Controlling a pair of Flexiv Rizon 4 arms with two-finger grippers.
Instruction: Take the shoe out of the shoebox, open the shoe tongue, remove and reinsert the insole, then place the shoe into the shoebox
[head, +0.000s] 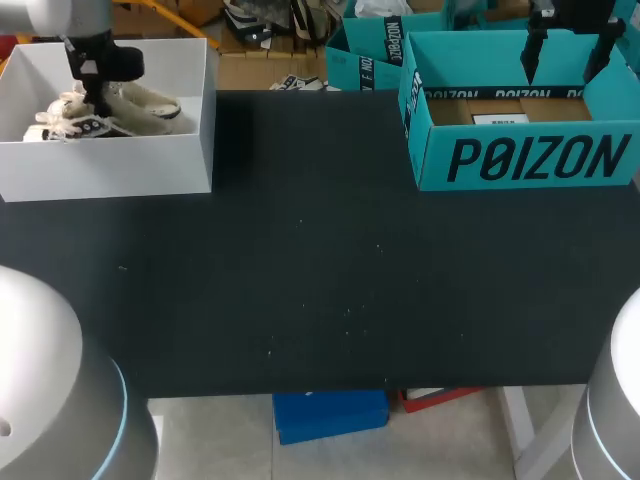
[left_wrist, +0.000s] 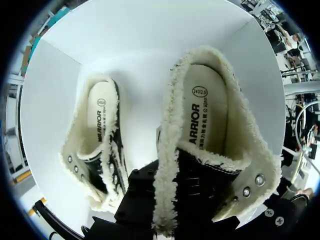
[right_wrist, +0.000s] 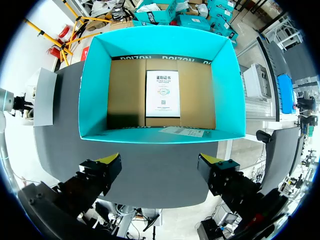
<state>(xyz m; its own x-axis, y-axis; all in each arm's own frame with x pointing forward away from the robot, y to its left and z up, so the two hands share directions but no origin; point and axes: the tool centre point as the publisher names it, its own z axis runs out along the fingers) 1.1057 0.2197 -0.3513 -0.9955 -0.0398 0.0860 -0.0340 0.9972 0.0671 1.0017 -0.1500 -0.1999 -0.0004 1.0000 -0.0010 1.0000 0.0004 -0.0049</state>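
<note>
A white shoebox (head: 110, 175) stands at the table's far left with two fleece-lined shoes in it. In the left wrist view the nearer shoe (left_wrist: 210, 125) has its opening facing me, and the second shoe (left_wrist: 97, 135) lies beside it. My left gripper (head: 100, 95) reaches down into the box and is shut on the nearer shoe's fleece collar (left_wrist: 167, 200); its fingertips are hidden by the fleece. Over the teal box (right_wrist: 95, 90) at the far right, my right gripper (right_wrist: 162, 160) hangs open with nothing in it.
The teal box (head: 520, 160) holds only a brown cardboard floor and a white printed card (right_wrist: 162, 92). A second teal box (head: 365, 50) stands behind it. The black tabletop (head: 320, 290) stretches between the two shoeboxes.
</note>
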